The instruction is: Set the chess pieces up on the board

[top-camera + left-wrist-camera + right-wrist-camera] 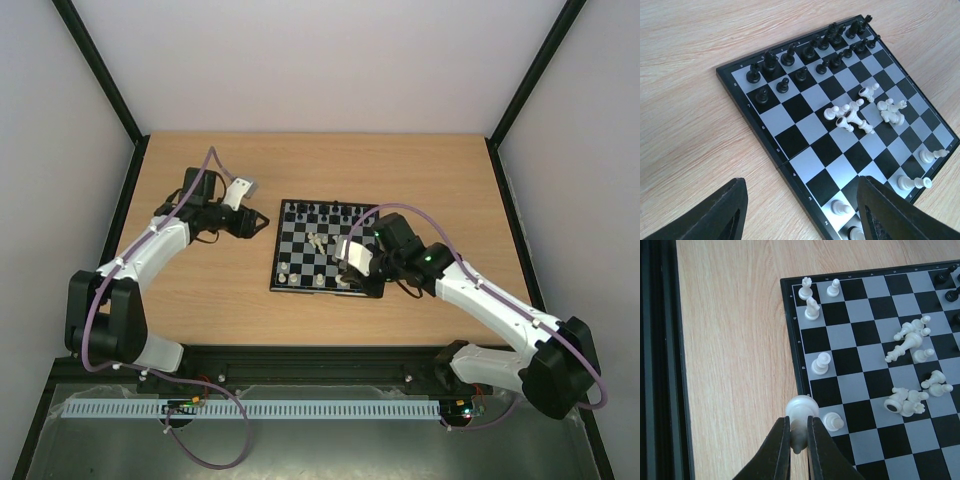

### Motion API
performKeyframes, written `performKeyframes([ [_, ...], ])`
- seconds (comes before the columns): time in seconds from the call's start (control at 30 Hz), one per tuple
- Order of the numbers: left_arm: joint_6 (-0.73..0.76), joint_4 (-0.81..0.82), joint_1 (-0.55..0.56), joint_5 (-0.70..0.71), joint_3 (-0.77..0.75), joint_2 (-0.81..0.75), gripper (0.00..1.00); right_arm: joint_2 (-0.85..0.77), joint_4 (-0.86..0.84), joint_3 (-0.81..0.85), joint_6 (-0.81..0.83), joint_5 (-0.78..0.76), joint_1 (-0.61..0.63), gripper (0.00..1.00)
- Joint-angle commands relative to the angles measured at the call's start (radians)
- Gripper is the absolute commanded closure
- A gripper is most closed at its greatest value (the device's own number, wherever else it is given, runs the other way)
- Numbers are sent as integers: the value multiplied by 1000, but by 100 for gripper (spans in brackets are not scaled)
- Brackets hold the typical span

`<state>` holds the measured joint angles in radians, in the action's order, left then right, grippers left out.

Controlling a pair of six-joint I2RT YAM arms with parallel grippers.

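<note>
While right fingers (776, 452) pinch a cream-white piece (801, 412) | left fingers (715, 215) apart

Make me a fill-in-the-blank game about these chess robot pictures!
1. The right gripper pinches a ___ chess piece.
2. The left gripper is ___ and holds nothing.
3. The black pieces stand in ___ rows along one edge of the board.
Missing words: white; open; two.

The top camera looks down from behind over the whole table (200, 290), while both wrist cameras sit close over the board (295, 257) from opposite sides, sharing its toppled white pieces (850, 116)
</note>
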<state>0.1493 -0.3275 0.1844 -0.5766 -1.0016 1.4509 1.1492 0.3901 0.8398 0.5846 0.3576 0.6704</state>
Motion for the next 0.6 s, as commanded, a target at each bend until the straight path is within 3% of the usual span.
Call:
performKeyframes([
  [0.0,-15,22,-5,1,28,-20,37,0,-1,-9,59,-17,12,97],
  [0.17,-17,21,-5,5,45,-39,36,64,2,29,46,-22,15,97],
  [0.33,-16,24,-6,-3,53,-54,36,144,-14,80,-72,-32,15,96],
  [0.57,-28,31,-7,-21,64,-66,36,201,-6,85,-64,-33,15,95],
])
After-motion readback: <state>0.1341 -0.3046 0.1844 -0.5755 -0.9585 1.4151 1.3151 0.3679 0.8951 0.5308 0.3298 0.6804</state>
